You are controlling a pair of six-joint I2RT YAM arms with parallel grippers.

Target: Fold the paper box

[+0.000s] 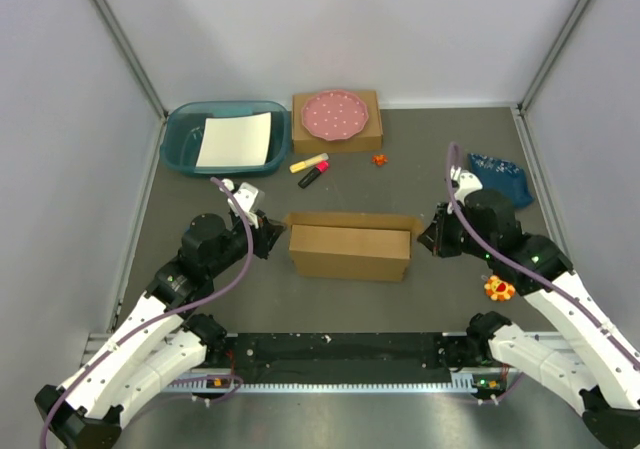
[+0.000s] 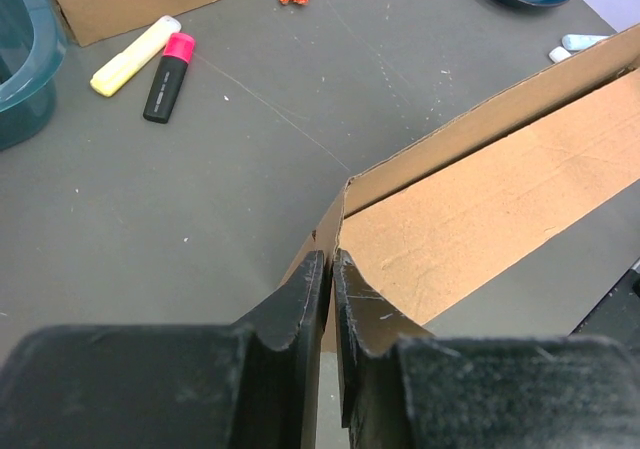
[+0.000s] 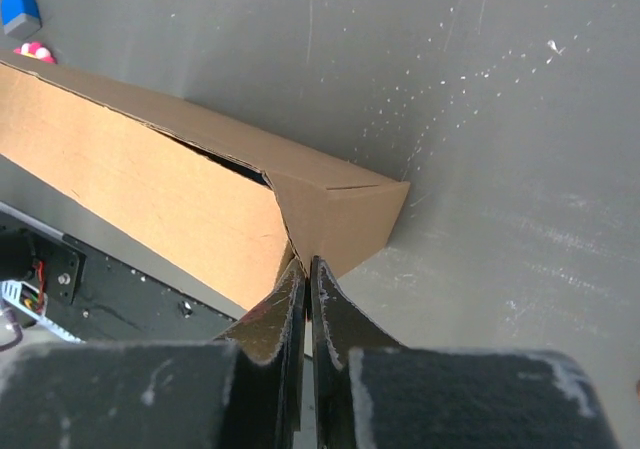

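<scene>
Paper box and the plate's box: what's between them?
Top view: a yellow highlighter, a pink-capped marker and, further right, a small orange item.

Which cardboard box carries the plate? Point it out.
The smaller box at the back, under the pink plate; the larger box mid-table has none.

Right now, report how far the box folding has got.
Done: the paper box already stands folded into a long box shape. In hand: the left gripper and right gripper each appear to pinch an end corner. Left: a dark gap shows along one seam in the right wrist view, so final closing seems outstanding.
</scene>
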